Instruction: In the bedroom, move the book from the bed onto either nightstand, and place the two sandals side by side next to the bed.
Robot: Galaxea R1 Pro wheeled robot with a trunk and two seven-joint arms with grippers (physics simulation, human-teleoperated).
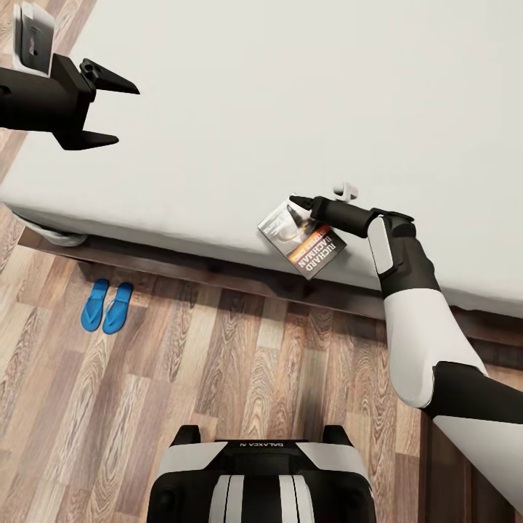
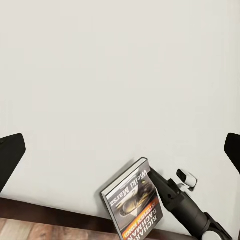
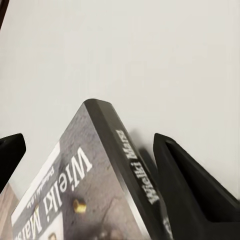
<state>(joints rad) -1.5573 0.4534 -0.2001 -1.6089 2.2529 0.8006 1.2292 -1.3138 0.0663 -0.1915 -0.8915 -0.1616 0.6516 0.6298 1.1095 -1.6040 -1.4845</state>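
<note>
Between the fingers of the right gripper [image 1: 301, 205] sits the book [image 1: 301, 238], near the front edge of the bed [image 1: 290, 109]. In the right wrist view one finger [image 3: 192, 190] lies against the spine side and the other finger [image 3: 9, 152] stands off from the cover, so the jaws are spread around the book and not clamped on it; firm contact on both faces cannot be confirmed.

Risk 1: closing on a corner only. The book lies tilted to the gripper's axis, and a corner hold would probably let it pivot or slip out on lifting.

Risk 2: pushing instead of pinching. The book appears to overhang the mattress edge slightly toward the floor [image 1: 218, 363]; a one-sided push from the near finger could slide it off the bed.

Risk 3: soft mattress. Pressing down may sink the finger and tilt the book further.

Beyond the right gripper, toward the robot's left, the two sandals [image 1: 107, 306] lie side by side on the floor just beside the bed frame, well apart from either gripper.

Farthest off, the left gripper [image 1: 109, 112] hangs over the mattress with jaws spread and nothing between them, well apart from the book.
</note>
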